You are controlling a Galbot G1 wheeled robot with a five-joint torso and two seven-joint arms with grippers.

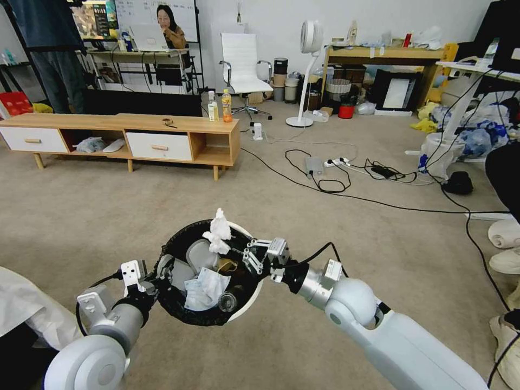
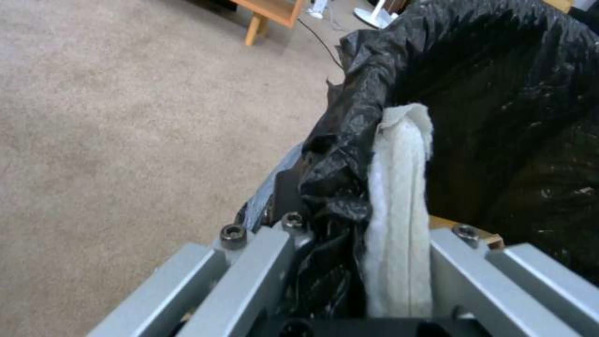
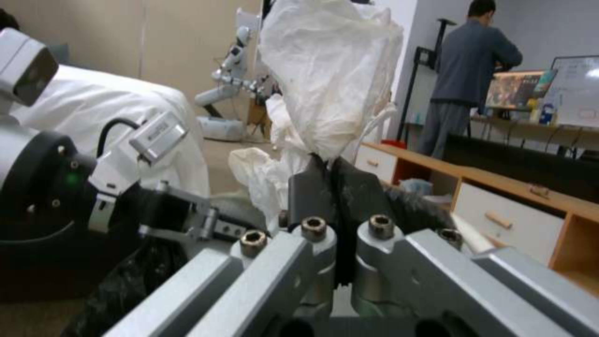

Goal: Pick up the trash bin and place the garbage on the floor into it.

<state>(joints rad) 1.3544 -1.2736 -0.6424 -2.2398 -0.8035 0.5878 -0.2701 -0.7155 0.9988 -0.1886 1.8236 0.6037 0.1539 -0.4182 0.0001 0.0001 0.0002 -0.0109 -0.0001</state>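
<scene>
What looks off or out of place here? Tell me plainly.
Nothing is spilled. One oddity: a white tissue wad sticks up above the trash bin instead of lying inside, pinched in the right gripper. The left gripper clamps the bin's bag-covered rim, holding it above the floor.

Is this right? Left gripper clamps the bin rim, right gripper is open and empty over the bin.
Not quite. The right gripper is not open and empty: the right wrist view shows its fingers shut on a white tissue wad, held over the bin. The rest stands: the left gripper clamps the bin rim, black bag and all, as the left wrist view shows.
</scene>
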